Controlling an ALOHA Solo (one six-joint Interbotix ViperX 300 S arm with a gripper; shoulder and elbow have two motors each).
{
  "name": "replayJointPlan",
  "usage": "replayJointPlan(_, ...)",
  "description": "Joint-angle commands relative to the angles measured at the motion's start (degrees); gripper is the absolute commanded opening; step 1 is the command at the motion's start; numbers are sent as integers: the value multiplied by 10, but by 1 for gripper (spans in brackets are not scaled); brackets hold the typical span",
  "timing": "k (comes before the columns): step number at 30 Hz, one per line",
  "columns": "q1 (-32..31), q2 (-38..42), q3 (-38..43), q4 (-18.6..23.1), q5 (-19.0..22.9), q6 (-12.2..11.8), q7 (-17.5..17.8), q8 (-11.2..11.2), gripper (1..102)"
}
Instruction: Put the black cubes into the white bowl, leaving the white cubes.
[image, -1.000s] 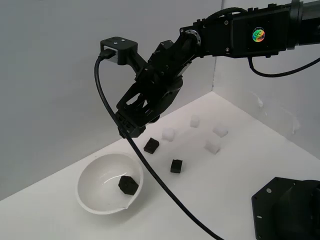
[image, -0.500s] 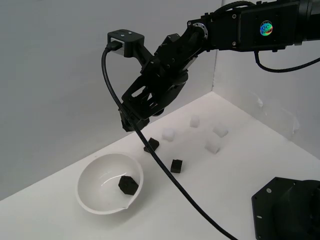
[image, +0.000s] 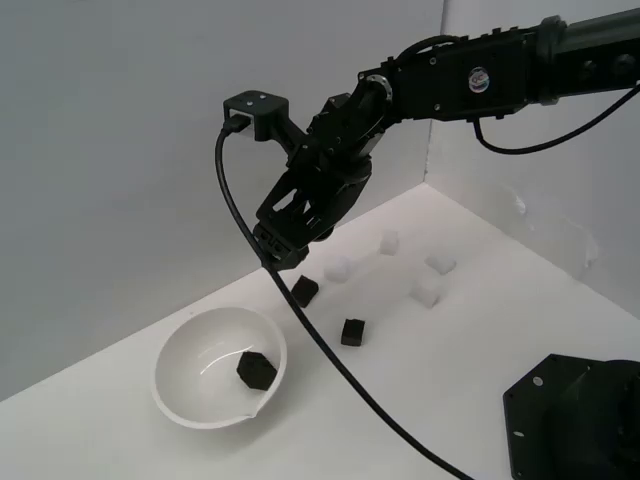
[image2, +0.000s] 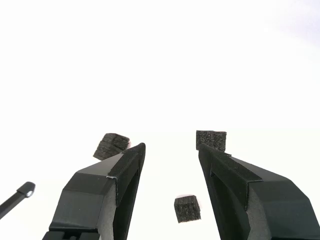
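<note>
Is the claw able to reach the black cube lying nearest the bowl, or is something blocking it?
Probably yes. The open gripper hangs above that black cube with nothing between them, and the nearest white cube sits apart.

**Arm raised, tool spread and empty**

The black jointed robot arm (image: 470, 80) reaches in from the exterior view's right and bends down at the wrist. Its black two-fingered tool (image: 280, 252) hangs above the white counter (image: 470, 340), tilted downward. In the wrist view the tool's fingers (image2: 110, 190) stand well apart, nothing between them.
</note>
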Motion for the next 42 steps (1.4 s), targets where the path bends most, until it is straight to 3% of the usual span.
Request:
replayJointPlan(1,3,-4,-1,-1,-4,-2,0,11,59)
replayJointPlan(7,10,-33,-31,-2,-5,-2,-28,28,61)
replayJointPlan(11,21,-54,-54,-2,-5,-2,-33,33,84)
replayJointPlan(13,25,-70,-69,-2,-5,-2,-35,36,91)
replayJointPlan(18,28,-106,-104,-2,-6,-2,-51,54,91)
replayJointPlan(37,40,-178,-178,-3,-7,-2,-76,77,90)
replayJointPlan(40,42,-188,-188,-3,-7,-3,-77,79,84)
replayJointPlan(42,42,-194,-193,-3,-6,-2,-77,79,71)
